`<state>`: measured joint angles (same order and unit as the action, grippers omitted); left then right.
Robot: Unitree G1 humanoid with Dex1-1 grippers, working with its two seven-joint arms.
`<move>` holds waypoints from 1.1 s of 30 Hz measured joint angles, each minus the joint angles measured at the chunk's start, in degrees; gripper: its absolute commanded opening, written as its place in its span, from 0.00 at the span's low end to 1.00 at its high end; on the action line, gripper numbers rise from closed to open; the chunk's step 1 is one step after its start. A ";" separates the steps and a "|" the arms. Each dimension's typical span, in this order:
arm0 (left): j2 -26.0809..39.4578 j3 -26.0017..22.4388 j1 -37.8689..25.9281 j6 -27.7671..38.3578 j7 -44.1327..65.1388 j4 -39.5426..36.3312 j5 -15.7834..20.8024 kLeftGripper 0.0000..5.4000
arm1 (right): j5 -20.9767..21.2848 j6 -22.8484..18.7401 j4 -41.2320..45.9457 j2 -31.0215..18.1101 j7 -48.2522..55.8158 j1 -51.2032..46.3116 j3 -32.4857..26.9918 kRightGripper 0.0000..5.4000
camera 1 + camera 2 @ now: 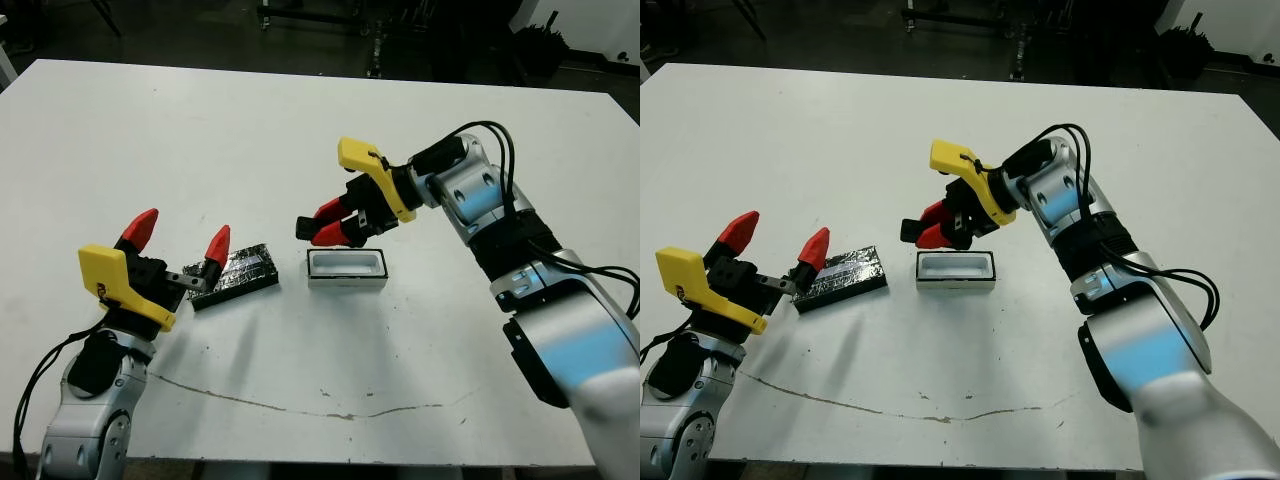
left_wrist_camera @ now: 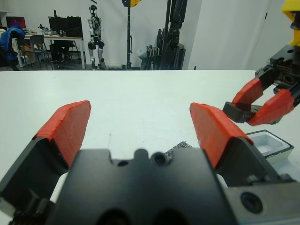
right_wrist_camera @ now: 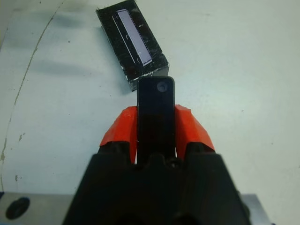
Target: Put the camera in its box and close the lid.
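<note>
On the white table (image 1: pixel 300 130) I count one lid, one box and one camera, with two arms working over them. Largest of all, the right arm reaches in from the right side, bent at the elbow, its forearm angled toward the middle of the table and its wrist turned so the fingers point left. The left arm rises at the near left corner with its wrist tipped up.

Next in size, the lid (image 1: pixel 236 275) lies flat on the table, left of centre, glossy and wrinkled. Just to its right, apart from it, sits the box (image 1: pixel 347 268), open, its white hollow showing.

Smallest is the camera (image 3: pixel 156 112), a black bar pinched between the fingers of the right gripper (image 1: pixel 329 222), sticking out past their tips. It hangs just above and to the left of the box's far left corner.

The left gripper (image 1: pixel 178 243) hovers with its fingers spread wide, gripping nothing, one fingertip just beside the lid's left end.
</note>
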<state>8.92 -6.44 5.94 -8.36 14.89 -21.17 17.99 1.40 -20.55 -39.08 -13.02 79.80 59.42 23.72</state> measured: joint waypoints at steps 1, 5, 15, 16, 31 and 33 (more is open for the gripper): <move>0.00 0.01 0.00 0.00 0.00 0.00 0.00 1.00 | 0.05 -0.07 0.01 0.00 -0.04 -0.05 0.09 0.31; 0.00 0.01 0.00 -0.01 -0.04 -0.01 0.07 1.00 | 0.24 -0.04 0.00 0.00 -0.10 -0.33 0.34 0.31; 0.00 0.01 0.00 -0.03 -0.38 -0.18 0.01 1.00 | 0.87 0.07 -1.07 0.02 -0.48 -1.67 0.50 0.31; 0.00 0.00 0.00 -0.03 -0.39 -0.20 0.06 1.00 | 1.01 0.07 -1.02 0.02 -0.64 -1.80 0.60 0.31; -0.03 0.16 0.21 -0.05 -0.52 -0.20 0.07 1.00 | 0.87 1.64 0.49 -0.01 -0.86 -4.59 0.43 0.31; -0.05 0.33 0.36 -0.06 -0.56 -0.20 0.07 1.00 | 0.87 1.76 0.83 -0.02 -0.96 -4.89 0.36 0.31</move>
<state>8.87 -6.12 6.29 -8.42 14.32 -21.37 18.05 2.27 -18.79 -38.25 -13.03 78.84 54.53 24.07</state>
